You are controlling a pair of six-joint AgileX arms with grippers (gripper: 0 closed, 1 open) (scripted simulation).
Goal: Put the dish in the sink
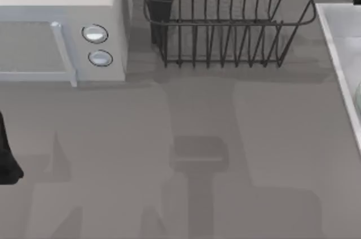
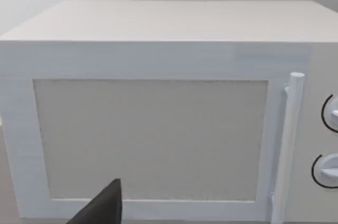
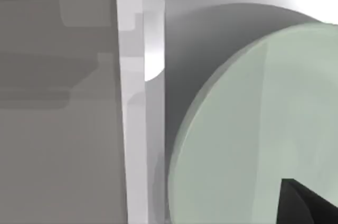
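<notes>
The grey table [image 1: 197, 154] lies bare across the near part of the top view, marked only by soft shadows of the arms. At its left edge a dark piece of my left arm [image 1: 7, 154] pokes in, parked in front of the microwave; the left gripper [image 2: 103, 205] appears in the left wrist view as one black finger tip low before the microwave door, and whether it is wide or narrow I cannot tell. Farther back on the left stands the white microwave [image 1: 62, 19], door closed, with its upright handle [image 2: 289, 145] and two round knobs [image 1: 95, 34] beside the door. Behind the table's middle sits the dark wire dish rack [image 1: 225, 19]. At the far right is the sink [image 1: 338, 53], pale-rimmed, and the mint-green dish [image 3: 253, 134] lies inside the basin, just beside its left wall. A dark corner of the right gripper [image 3: 311, 205] overlaps the dish; whether it is gripping the dish I cannot tell
</notes>
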